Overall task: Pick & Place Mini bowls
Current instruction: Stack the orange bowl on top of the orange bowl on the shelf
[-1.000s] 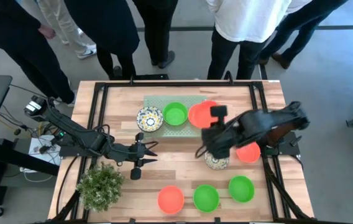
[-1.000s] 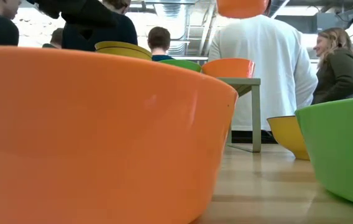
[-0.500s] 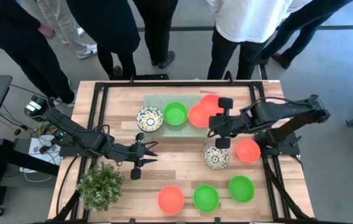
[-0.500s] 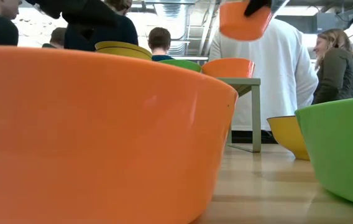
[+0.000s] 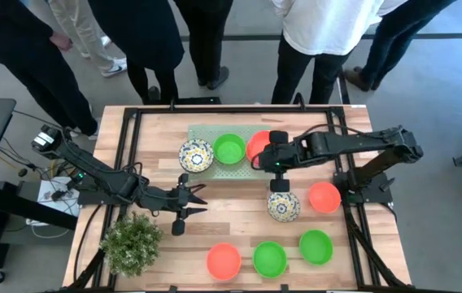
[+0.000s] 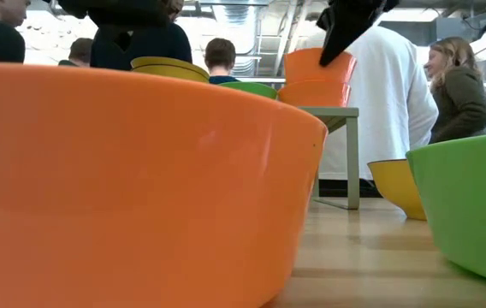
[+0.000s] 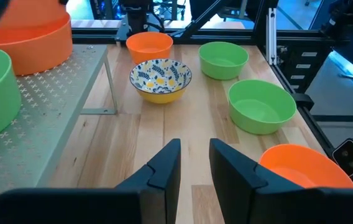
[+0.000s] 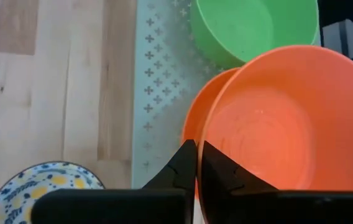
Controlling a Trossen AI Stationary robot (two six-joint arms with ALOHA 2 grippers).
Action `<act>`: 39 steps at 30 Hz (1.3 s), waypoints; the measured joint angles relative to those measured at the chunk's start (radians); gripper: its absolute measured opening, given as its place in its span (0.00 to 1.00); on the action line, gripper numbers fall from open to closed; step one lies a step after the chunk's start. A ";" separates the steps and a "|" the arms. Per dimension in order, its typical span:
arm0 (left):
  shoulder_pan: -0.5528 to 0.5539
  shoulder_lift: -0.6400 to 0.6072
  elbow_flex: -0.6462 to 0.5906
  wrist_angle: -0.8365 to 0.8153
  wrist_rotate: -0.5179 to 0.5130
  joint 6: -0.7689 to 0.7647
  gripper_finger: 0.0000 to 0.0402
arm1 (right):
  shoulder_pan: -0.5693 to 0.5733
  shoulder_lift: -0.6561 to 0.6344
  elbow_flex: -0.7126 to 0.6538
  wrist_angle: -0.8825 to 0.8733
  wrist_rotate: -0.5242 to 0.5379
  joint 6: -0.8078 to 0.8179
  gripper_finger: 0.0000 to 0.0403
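**Nesting one orange bowl into another**

My right gripper [image 8: 195, 163] is pinching the rim of a plain orange-red plastic mini bowl [image 8: 270, 124], holding it just over a second orange-red bowl [image 8: 198, 124] on the pale green perforated stand [image 8: 158, 81]. I judge I should be centring it before letting go, so it nests. Half a second ago this bowl was hanging higher. My left gripper [image 5: 189, 200] is waiting, fingers parted, near the bushy green plant [image 5: 132, 242].

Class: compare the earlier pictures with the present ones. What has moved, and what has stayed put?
The right gripper carried its orange bowl across and down onto the orange bowl on the stand, jaws still clamped on its rim. The left gripper, the plant and the other bowls stayed put.
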 joint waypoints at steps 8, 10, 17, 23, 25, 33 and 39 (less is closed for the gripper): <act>0.000 0.000 0.000 0.000 0.000 0.000 0.21 | -0.031 0.033 0.000 0.004 -0.010 -0.007 0.02; 0.000 0.000 0.000 0.000 0.000 0.000 0.21 | -0.036 0.033 0.000 0.004 -0.010 -0.007 0.02; 0.000 0.000 0.000 0.000 0.000 0.000 0.21 | -0.042 0.027 0.000 0.001 -0.049 0.003 0.03; 0.000 0.000 0.000 -0.001 0.000 0.000 0.21 | -0.043 0.033 0.000 0.002 -0.038 0.003 0.07; 0.000 0.000 0.000 0.000 0.000 0.000 0.21 | -0.043 0.033 0.000 0.002 -0.037 0.003 0.10; 0.000 0.000 0.000 -0.001 0.000 0.000 0.21 | -0.043 0.033 0.000 0.029 -0.035 0.001 0.15; 0.000 0.000 0.000 -0.001 0.000 0.000 0.21 | -0.026 0.032 0.038 0.025 -0.038 0.000 0.15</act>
